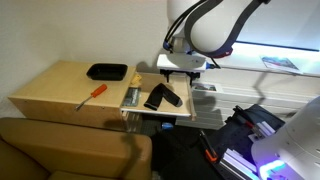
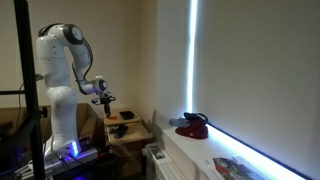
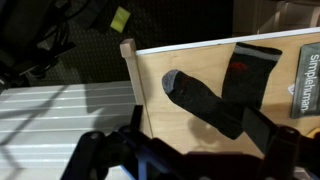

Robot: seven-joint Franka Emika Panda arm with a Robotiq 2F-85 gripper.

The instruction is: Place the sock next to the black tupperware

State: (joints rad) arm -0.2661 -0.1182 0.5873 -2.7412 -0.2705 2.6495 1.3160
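The black sock (image 1: 162,96) lies bent in an L-shape in an open light wooden drawer (image 1: 160,112). In the wrist view the sock (image 3: 210,95) has a grey toe and fills the middle. The black tupperware (image 1: 106,71) sits on the wooden table to the side, apart from the sock. My gripper (image 1: 180,72) hangs just above the sock, open and empty. In the wrist view its dark fingers (image 3: 190,150) spread wide along the bottom edge. The gripper also shows small in an exterior view (image 2: 108,103).
An orange-handled screwdriver (image 1: 92,96) lies on the table (image 1: 50,90). A printed booklet (image 1: 131,95) lies beside the sock and shows in the wrist view (image 3: 305,85). A dark red cap (image 2: 192,125) sits on the windowsill. A brown sofa back (image 1: 70,150) is in front.
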